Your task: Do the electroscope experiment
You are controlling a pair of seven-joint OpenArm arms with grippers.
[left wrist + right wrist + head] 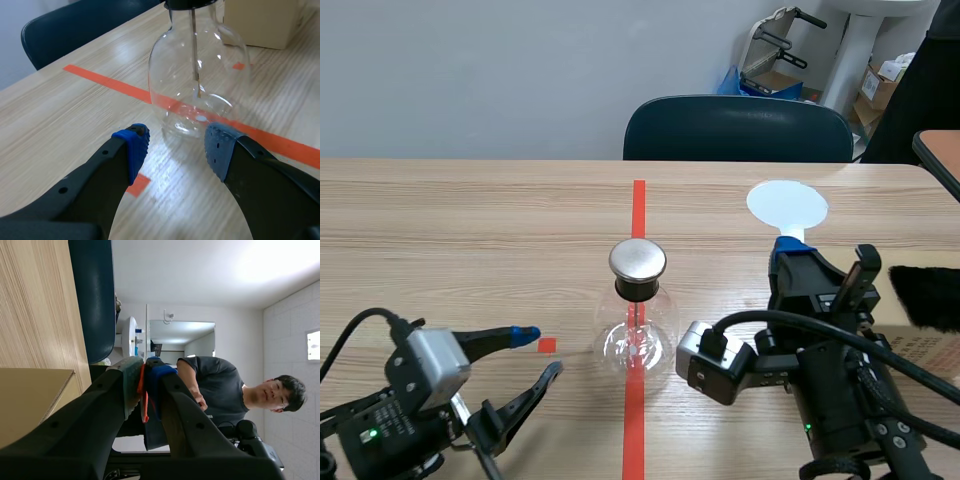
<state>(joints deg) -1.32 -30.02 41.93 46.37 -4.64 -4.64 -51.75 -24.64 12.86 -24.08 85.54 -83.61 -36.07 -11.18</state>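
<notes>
**Glass flask within a nudge of trouble**

The electroscope, a clear round glass flask point(638, 335) with a shiny metal disc cap point(638, 260), stands on the pale wooden surface point(470, 220), right on the orange-red tape line point(638, 205). A thin metal rod point(194, 45) hangs down inside it.

The left gripper point(542, 352) sits low with its fingers partly open and nothing between them. From its wrist view the flask's base is just ahead of the blue pads point(134, 145). If that arm pushes forward off-centre, I think one finger would meet the curved glass first and slide or tip it. The heavy cap up top would not help.

The right gripper point(790, 250) is clamped on the stem of a white round flat paddle point(787, 205), held up beside the flask and apart from it. The hold is narrow, so the paddle may twist in the pads. Brought down hard on the cap, it could knock the flask over.

A black furry cloth point(926, 296) lies well off to the right. I suspect that if the paddle brushes the arm or the surface on the way over, any charge on it could be lost and the experiment would show nothing.
</notes>
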